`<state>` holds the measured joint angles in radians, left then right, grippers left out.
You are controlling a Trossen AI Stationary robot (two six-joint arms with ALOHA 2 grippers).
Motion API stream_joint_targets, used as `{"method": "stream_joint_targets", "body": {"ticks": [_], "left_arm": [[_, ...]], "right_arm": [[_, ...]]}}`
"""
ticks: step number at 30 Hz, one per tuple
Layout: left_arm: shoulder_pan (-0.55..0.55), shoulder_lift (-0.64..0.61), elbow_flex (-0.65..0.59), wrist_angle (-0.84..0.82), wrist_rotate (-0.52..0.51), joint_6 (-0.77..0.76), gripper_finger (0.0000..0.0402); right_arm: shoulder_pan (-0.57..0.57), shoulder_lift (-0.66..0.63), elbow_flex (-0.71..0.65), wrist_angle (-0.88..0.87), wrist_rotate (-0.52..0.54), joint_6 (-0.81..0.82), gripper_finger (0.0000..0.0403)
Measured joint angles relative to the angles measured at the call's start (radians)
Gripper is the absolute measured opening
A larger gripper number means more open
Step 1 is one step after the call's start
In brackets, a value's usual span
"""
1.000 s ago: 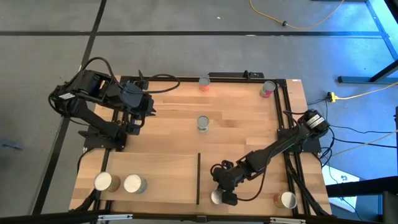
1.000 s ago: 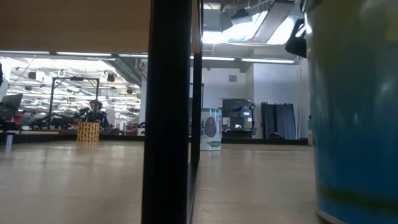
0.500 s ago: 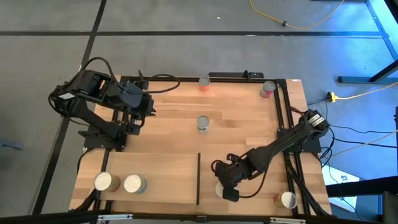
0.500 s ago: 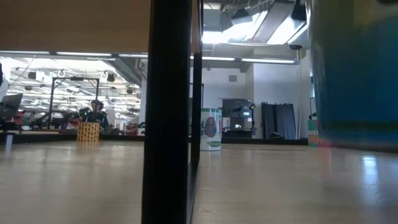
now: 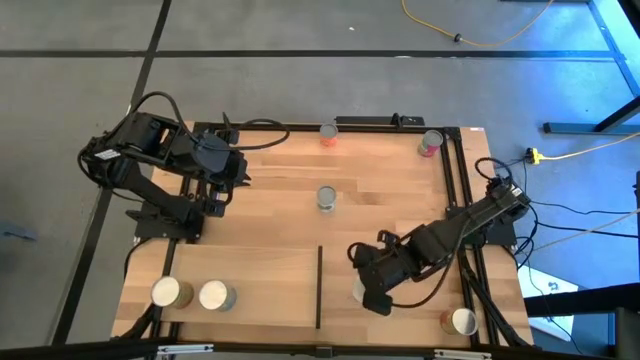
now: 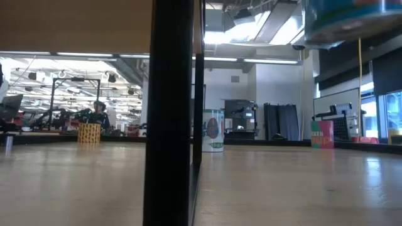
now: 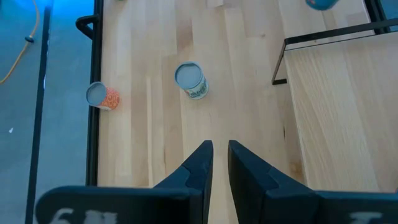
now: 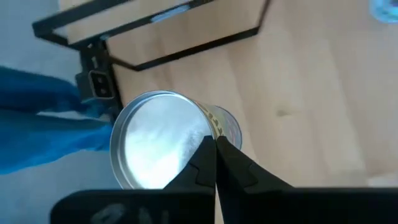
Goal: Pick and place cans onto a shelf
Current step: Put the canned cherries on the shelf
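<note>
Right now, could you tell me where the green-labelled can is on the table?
In the high view the green-labelled can stands upright alone near the table's middle, nearer the far edge, between the two arms and beyond the black bar of the shelf.

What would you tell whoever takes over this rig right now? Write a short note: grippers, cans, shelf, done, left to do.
Right gripper: shut on the rim of the lifted can, clear of the table, just right of the black bar of the shelf.
Left gripper: waiting at the back left, holding nothing.
Done: two cans stand on the shelf.
Left: shelve the lifted can, then the four cans on the table.
</note>
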<state>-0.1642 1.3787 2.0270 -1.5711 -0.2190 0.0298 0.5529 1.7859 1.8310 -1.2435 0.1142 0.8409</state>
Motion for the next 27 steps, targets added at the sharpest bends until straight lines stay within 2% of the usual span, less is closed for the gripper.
{"method": "stream_joint_targets", "body": {"ticks": [4, 13, 21, 27], "left_arm": [[0.0, 0.0, 0.0, 0.0, 0.0, 0.0, 0.0042], [0.0, 0.0, 0.0, 0.0, 0.0, 0.0, 0.0042], [0.0, 0.0, 0.0, 0.0, 0.0, 0.0, 0.0042], [0.0, 0.0, 0.0, 0.0, 0.0, 0.0, 0.0042]], "right_arm": [[0.0, -0.001, 0.067, -0.123, 0.018, 0.042, 0.0], [-0.017, -0.002, 0.178, -0.212, 0.053, 0.035, 0.0], [-0.075, -0.002, 0.317, -0.232, 0.111, -0.091, 0.0], [-0.15, -0.002, 0.399, -0.235, 0.107, -0.186, 0.0]]}}
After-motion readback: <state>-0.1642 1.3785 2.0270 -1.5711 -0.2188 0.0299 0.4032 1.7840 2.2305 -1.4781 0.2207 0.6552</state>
